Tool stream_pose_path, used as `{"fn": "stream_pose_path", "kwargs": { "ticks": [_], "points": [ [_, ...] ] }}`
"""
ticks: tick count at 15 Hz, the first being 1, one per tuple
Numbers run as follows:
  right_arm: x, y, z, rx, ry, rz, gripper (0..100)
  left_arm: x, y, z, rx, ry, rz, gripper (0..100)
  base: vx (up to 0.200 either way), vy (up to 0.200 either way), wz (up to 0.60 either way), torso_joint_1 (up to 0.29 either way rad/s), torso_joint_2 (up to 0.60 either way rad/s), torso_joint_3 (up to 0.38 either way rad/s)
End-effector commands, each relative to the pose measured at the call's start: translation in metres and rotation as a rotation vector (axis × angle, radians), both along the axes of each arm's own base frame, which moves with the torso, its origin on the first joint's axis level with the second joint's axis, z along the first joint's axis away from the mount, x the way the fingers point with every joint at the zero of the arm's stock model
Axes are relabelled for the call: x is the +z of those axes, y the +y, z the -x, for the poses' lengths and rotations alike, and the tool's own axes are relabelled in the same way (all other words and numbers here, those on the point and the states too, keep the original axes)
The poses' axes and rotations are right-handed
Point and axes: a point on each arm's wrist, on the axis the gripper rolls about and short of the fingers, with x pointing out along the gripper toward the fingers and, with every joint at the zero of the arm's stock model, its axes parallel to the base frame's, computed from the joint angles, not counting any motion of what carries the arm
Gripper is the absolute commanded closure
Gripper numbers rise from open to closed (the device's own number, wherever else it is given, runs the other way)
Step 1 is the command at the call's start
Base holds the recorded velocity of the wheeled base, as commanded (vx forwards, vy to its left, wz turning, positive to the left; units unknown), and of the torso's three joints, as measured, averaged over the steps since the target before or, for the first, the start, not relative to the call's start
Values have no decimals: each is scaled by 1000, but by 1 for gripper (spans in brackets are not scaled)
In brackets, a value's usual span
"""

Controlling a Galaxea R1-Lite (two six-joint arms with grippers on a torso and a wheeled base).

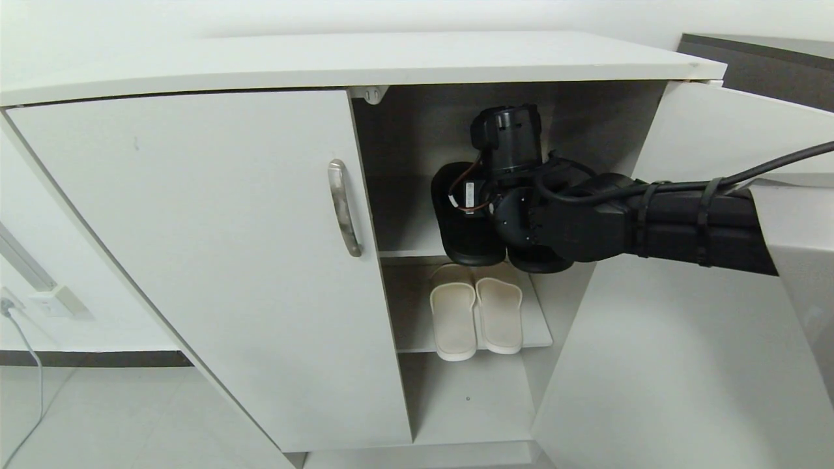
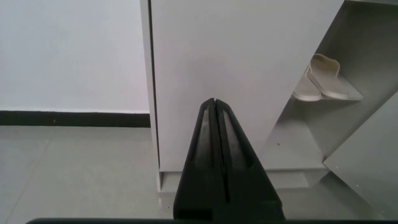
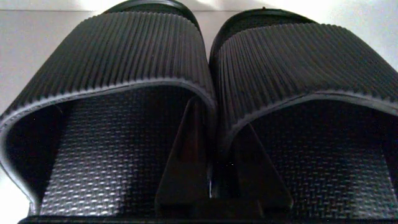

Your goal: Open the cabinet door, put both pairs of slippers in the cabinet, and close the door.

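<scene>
**Black pair held at the upper shelf, white pair already inside: where we think this could go wrong**

Starting at nine o'clock, our left hand (image 2: 214, 106) hangs low outside the white wooden cabinet (image 1: 365, 58), fingers pressed together on nothing. Next come the closed left door (image 1: 215, 260) and its curved metal handle (image 1: 343, 208). At centre our right hand (image 3: 219, 124) is clamped on the ribbed black rubber slippers (image 1: 462, 228), pinching only their touching inner edges at the upper shelf (image 1: 407, 253). We cannot tell whether they rest on it. If they are let go too far forward, we judge they could tip onto the smooth white slippers (image 1: 475, 316) on the middle shelf (image 1: 410, 326) at six o'clock. Overhanging heels could block the open right door (image 1: 651, 365) at four o'clock. The small label (image 1: 470, 194) on the wrist is too small to read, and we see no other writing.
</scene>
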Motion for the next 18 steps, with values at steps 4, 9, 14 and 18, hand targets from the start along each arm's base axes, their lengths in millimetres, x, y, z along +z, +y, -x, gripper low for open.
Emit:
{"fn": "stream_pose_path", "kwargs": {
  "ticks": [4, 9, 14, 18],
  "points": [
    [-6, 3, -2, 1, 9, 5, 100, 0, 0, 0, 1, 1, 0, 100, 0, 0, 0, 0, 0, 0],
    [-7, 3, -3, 1, 11, 6, 0, 0, 0, 0, -1, 1, 0, 100, 0, 0, 0, 0, 0, 0],
    [-4, 4, 20, 28, 27, 18, 0, 0, 0, 0, -1, -1, 0, 100, 0, 0, 0, 0, 0, 0],
    [7, -19, 76, 84, 63, 35, 0, 0, 0, 0, 1, 1, 0, 100, 0, 0, 0, 0, 0, 0]
  ]
}}
